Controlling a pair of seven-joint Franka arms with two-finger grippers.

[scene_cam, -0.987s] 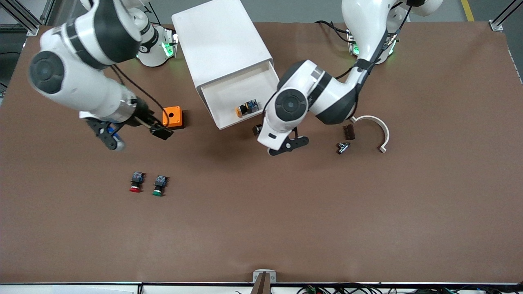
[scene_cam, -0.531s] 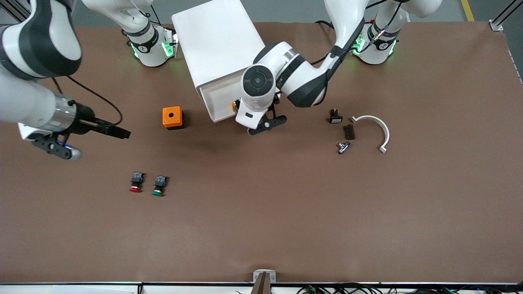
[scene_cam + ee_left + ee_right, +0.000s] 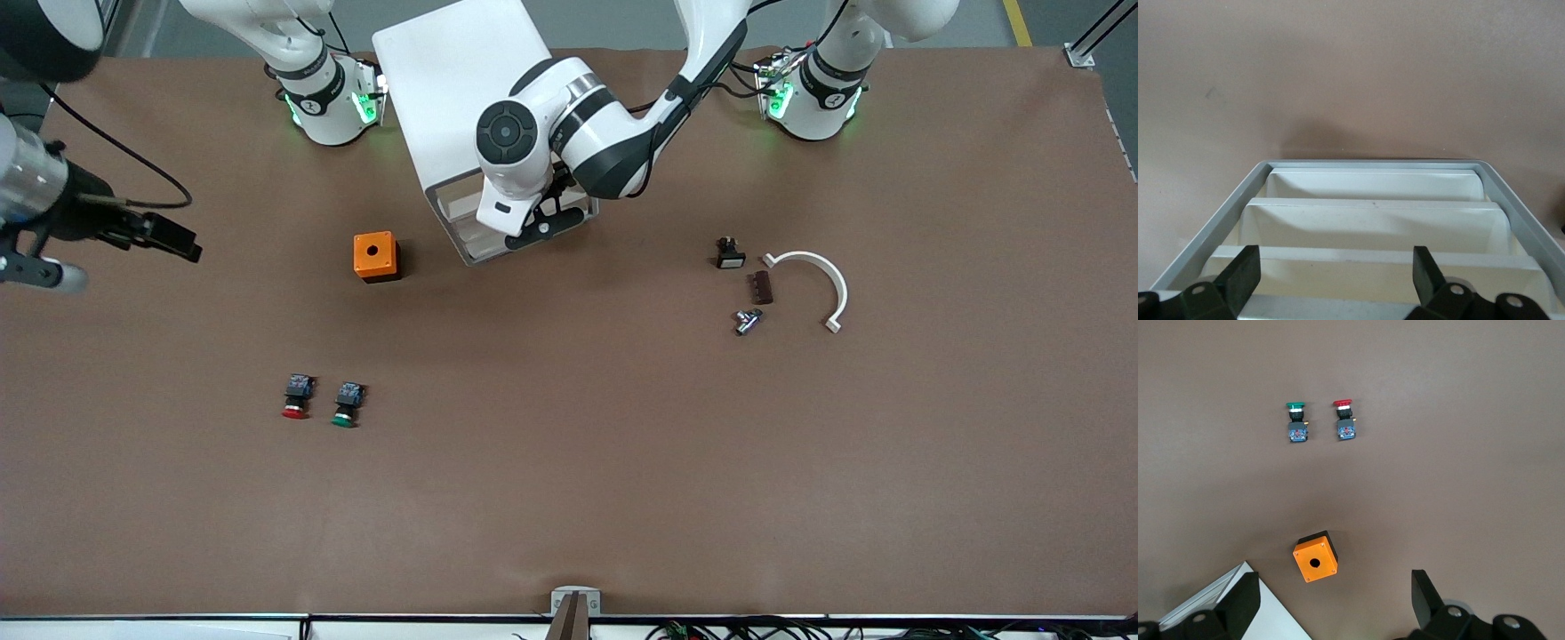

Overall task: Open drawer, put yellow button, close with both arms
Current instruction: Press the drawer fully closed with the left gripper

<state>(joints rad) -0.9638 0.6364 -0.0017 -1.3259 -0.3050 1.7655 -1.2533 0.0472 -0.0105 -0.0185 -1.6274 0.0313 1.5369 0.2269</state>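
While the white boxy cabinet [image 3: 453, 89] sits at the upper centre of the front view, the left gripper [image 3: 538, 227] hangs at its drawer face and the right gripper [image 3: 40, 271] waits at the frame's edge. The left wrist view shows spread, empty fingers [image 3: 1245, 270] straddling the uppermost cream drawer [image 3: 1338, 308], which looks nearly flush. The yellow button is hidden, presumably inside. In the right wrist view the pincer is released above an orange box [image 3: 1315, 558]. Closing seems underway; next comes a square final push.

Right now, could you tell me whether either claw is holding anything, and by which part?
Nothing is held. The left claw is open over the cabinet front; the right claw is open above the table.
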